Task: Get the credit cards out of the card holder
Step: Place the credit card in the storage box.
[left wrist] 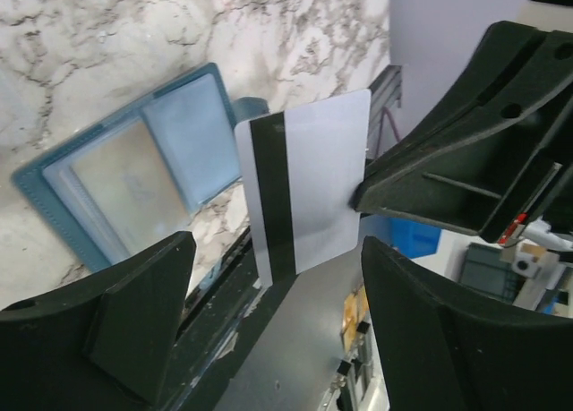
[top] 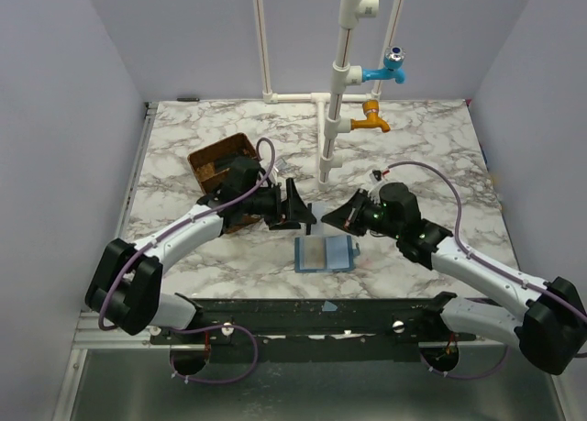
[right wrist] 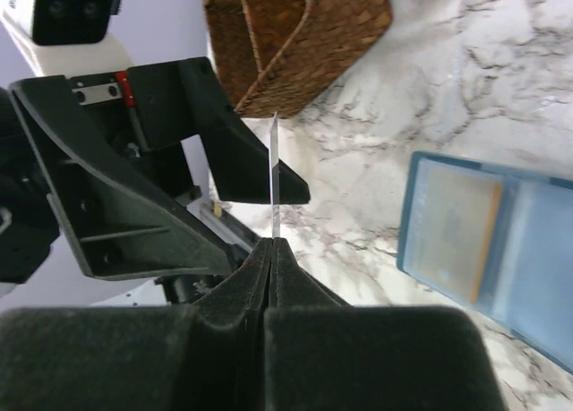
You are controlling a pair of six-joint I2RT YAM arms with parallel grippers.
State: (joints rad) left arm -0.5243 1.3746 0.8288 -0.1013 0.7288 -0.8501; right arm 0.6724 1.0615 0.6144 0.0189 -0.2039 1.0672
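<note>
The blue card holder (top: 325,253) lies open on the marble between the two arms, also in the left wrist view (left wrist: 192,129) and the right wrist view (right wrist: 528,250). A pale card (left wrist: 125,187) shows in one of its pockets. My right gripper (right wrist: 273,243) is shut on the edge of a white credit card (left wrist: 313,183) with a black stripe, held upright and off the table; from the right wrist it appears edge-on (right wrist: 275,174). My left gripper (left wrist: 276,250) stands open just in front of that card, its fingers apart on either side and not touching it.
A brown woven basket (top: 220,160) sits at the back left, behind the left arm (right wrist: 295,35). A white pipe frame (top: 344,72) with a blue and an orange tap stands at the back centre. The table's near edge and metal rail run just below the holder.
</note>
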